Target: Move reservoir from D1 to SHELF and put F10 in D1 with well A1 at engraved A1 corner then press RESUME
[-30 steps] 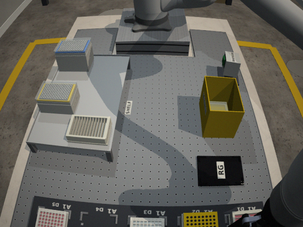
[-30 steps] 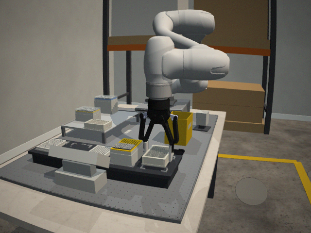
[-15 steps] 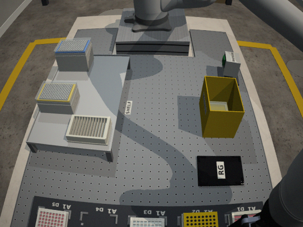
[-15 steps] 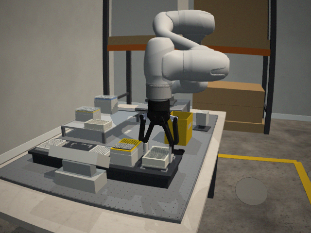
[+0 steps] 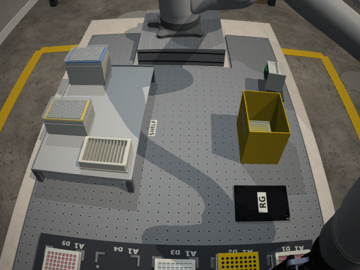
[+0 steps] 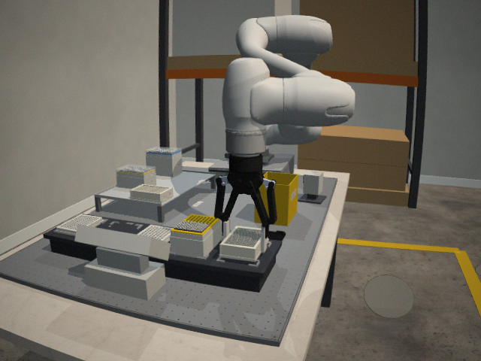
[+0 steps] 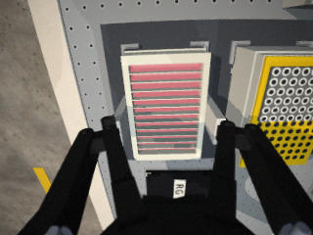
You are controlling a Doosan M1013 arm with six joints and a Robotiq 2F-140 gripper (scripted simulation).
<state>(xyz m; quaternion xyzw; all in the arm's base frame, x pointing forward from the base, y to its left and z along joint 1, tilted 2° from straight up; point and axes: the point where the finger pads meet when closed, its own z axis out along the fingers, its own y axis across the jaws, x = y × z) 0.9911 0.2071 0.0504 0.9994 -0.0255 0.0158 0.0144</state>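
Overhead, the gripper [image 5: 293, 259] shows only partly at the worktop's front right corner, over the pink-filled reservoir [image 5: 286, 257] at the spot marked D1. Along the same front edge stand a yellow tip rack [image 5: 237, 260], a pale plate [image 5: 174, 264], bare corner brackets [image 5: 99, 255] and a pink plate [image 5: 61, 258] near the front left corner. A cream reservoir [image 5: 105, 153] rests on the front part of the grey shelf [image 5: 127, 95] by the left edge, with two covered tip boxes [image 5: 68, 115] [image 5: 87, 64] behind it. A yellow bin [image 5: 262, 130] and a black pad [image 5: 261, 203] marked RG lie toward the right edge; a small grey post [image 5: 275, 76] with a green key stands near the back right corner.

From the side view, the gripper [image 6: 243, 228] hangs straight down from the white arm [image 6: 287, 97], its fingers [image 6: 265, 237] clamped on the long sides of the reservoir [image 6: 240, 242]. Whether the reservoir's base touches the dark deck [image 6: 233, 271] or sits just above it cannot be told.

Through the wrist camera, the reservoir [image 7: 166, 105] appears squarely between the black fingers, gripped about the middle of its long sides. Its troughs show pink liquid. Grey brackets [image 7: 131, 47] show at its far corners, and the tip rack [image 7: 286, 110] stands just beside it on the right.
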